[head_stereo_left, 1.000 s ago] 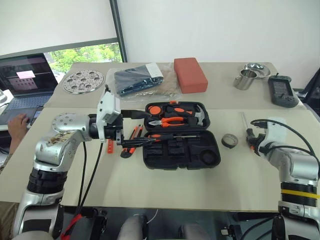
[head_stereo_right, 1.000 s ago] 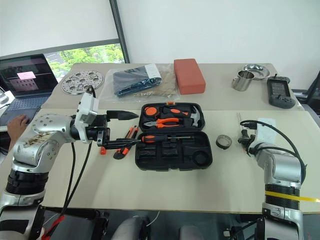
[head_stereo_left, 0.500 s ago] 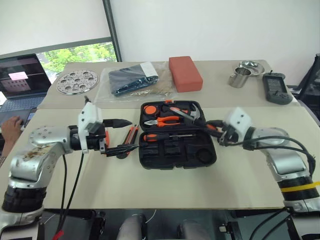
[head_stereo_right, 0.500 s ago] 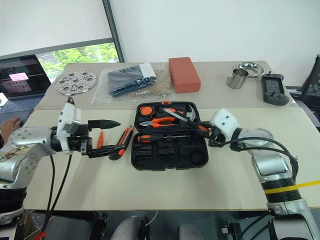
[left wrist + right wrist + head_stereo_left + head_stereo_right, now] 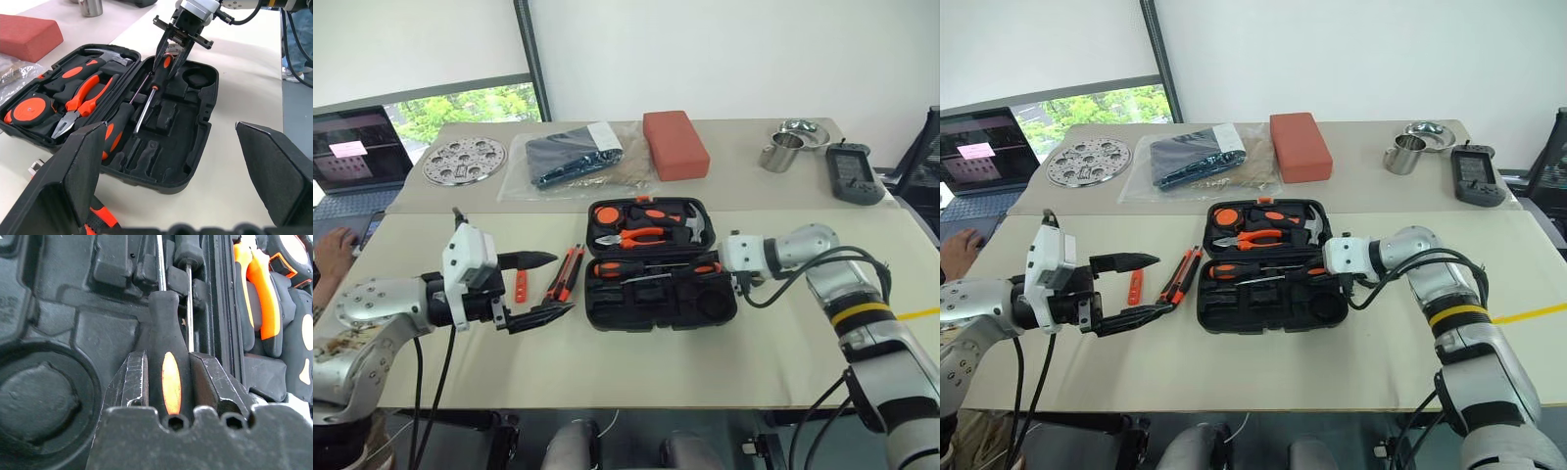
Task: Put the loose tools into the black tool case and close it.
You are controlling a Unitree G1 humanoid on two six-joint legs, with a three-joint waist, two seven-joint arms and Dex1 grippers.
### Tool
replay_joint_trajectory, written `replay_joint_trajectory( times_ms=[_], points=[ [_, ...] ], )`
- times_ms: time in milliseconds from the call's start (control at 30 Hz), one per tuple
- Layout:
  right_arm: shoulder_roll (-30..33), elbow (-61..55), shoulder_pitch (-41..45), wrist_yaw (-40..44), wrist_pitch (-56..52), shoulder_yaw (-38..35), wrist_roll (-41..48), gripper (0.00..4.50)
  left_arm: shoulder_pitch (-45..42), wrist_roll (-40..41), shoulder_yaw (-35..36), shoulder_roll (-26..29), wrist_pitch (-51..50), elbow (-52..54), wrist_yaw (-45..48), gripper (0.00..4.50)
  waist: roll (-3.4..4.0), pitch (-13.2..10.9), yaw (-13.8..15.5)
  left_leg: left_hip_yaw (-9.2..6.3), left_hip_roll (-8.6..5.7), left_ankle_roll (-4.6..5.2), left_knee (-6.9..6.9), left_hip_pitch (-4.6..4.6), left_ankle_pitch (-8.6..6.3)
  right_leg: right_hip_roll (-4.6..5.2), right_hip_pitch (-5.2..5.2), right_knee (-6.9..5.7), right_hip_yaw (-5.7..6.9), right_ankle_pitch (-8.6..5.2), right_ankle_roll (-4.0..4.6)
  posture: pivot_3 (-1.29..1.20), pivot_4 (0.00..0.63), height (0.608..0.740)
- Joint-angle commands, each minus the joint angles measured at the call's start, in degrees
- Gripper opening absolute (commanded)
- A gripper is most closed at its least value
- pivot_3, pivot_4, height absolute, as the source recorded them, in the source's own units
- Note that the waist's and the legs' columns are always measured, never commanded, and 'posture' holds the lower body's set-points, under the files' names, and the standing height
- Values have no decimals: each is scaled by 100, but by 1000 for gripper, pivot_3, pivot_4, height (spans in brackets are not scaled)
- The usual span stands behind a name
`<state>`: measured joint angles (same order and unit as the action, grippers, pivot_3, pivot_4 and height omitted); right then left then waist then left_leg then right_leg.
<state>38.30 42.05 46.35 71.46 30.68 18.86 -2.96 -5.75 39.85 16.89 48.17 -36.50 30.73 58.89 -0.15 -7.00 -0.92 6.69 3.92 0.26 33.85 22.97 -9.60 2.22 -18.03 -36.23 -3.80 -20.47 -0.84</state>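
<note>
Inside the tool case (image 5: 662, 304), right gripper (image 5: 170, 49) hides screwdriver (image 5: 168, 352) handle.

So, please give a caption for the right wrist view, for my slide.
Right hand gripping a black screwdriver with orange inlay over the open black moulded plastic case.

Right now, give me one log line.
right gripper: shut on screwdriver, over tool case | left gripper: open, empty | utility knife: on table

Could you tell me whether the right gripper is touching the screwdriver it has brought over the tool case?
Touching. The right wrist view shows the right gripper with both fingers pressed against the screwdriver handle, held over the open tool case.
</note>
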Motion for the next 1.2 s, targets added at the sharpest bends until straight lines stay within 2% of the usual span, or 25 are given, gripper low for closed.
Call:
replay_joint_trajectory(
  times_ms=[33,200,267,333,467,800,900,1033,1200],
  points=[
    [-23,272,167,200,215,18,-125,911,22,122,181,126,12,167,-97,4500,0,0,0,1,0,0,0,-3,0,0,2,0,-1,0,0,0,150,740],
    [-16,251,159,525,-50,37,-73,911,-28,132,100,156,66,113,-145,4500,0,0,0,2,0,1,0,-11,-1,2,10,1,-1,0,0,0,150,740],
    [-32,186,114,610,-119,-24,28,1913,-63,138,66,162,80,86,-139,4500,0,0,3,2,1,1,0,-11,-1,2,10,1,-1,0,0,0,150,740],
    [-79,65,85,643,-241,-183,236,2443,-110,126,25,169,95,46,-121,4500,0,0,10,3,0,1,-1,-11,-2,3,11,1,0,0,1,0,150,740],
    [-93,-276,103,646,-808,-500,584,3856,-189,91,-55,172,135,-34,-84,4500,0,0,11,3,0,1,0,-9,-2,4,11,2,1,0,1,0,150,740],
    [13,-1998,-368,418,-3336,-1289,1623,3856,-446,-11,-329,149,292,-271,-5,4500,0,0,7,4,2,3,-3,-6,-4,2,5,-2,0,0,1,0,150,740],
    [-13,-2456,-656,215,-3795,-1381,1759,3134,-477,-17,-364,142,317,-285,-7,4500,0,0,8,4,2,4,-3,0,-5,2,-1,-4,-1,1,1,0,150,740],
    [-149,-2990,-1133,-176,-4226,-1417,1816,1794,-488,-17,-378,137,330,-286,4,4500,0,0,9,4,1,4,-2,9,-5,1,-10,-5,0,0,1,0,150,740],
    [-439,-2997,-1366,-652,-4459,-1501,1849,51,-540,-35,-392,145,348,-344,46,4500,0,0,-4,5,1,3,-3,9,-5,-2,-15,-10,-3,1,0,0,150,740]
  ],
)
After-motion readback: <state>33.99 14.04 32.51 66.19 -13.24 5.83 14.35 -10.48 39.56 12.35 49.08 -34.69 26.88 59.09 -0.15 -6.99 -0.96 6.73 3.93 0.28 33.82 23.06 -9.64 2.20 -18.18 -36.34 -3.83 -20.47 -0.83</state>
